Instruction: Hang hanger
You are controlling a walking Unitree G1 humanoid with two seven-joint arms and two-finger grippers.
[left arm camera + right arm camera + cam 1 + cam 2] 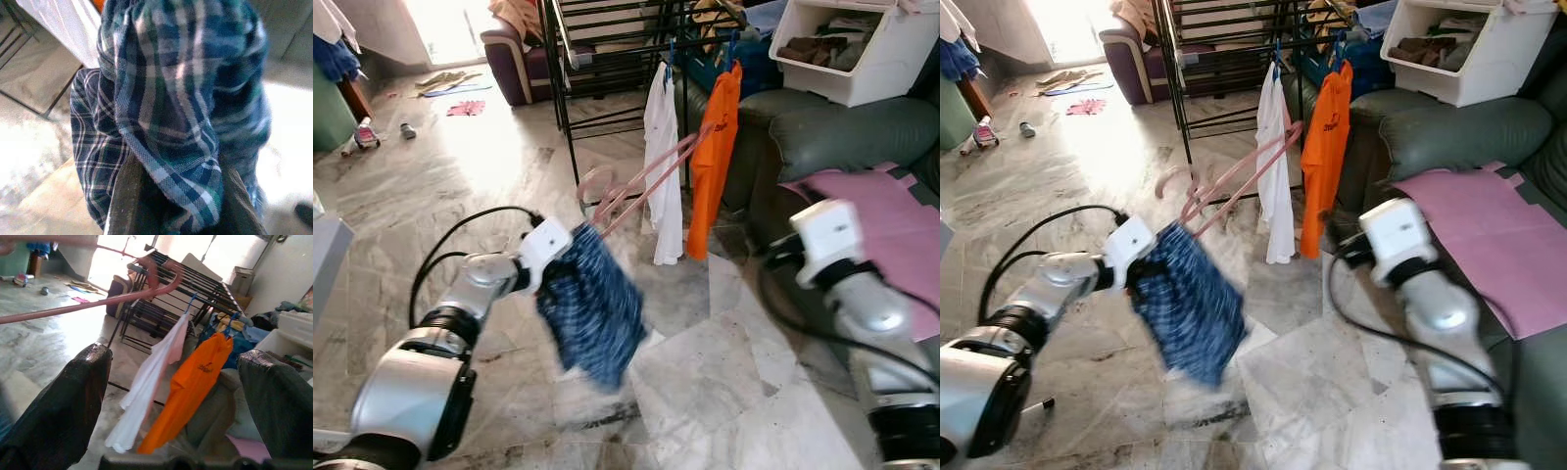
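We are mid-carry: our left gripper (558,262) clenches the blue plaid cloth (592,304) on the pink plastic hanger (641,186), short of the black metal drying rack (607,59). Right gripper (176,401) released. Next, lift its hook onto a rack bar.

A drying rack (607,59) stands at the far middle of the floor (460,186). Two shirts (663,166) (715,147) hang side by side from the rack's right end. A sofa (822,132) sits just right of them, along the floor's right edge, with a bin (862,59) on its back. An armchair (514,64) stands behind the rack's left side. Small items (450,83) lie scattered near the floor's far left corner. In front of the rack, the left gripper (171,196) holds up a cloth (592,304) with a hanger (641,186) in it, the hanger reaching back toward the shirts. The right gripper (176,382) is to the right, before the sofa.
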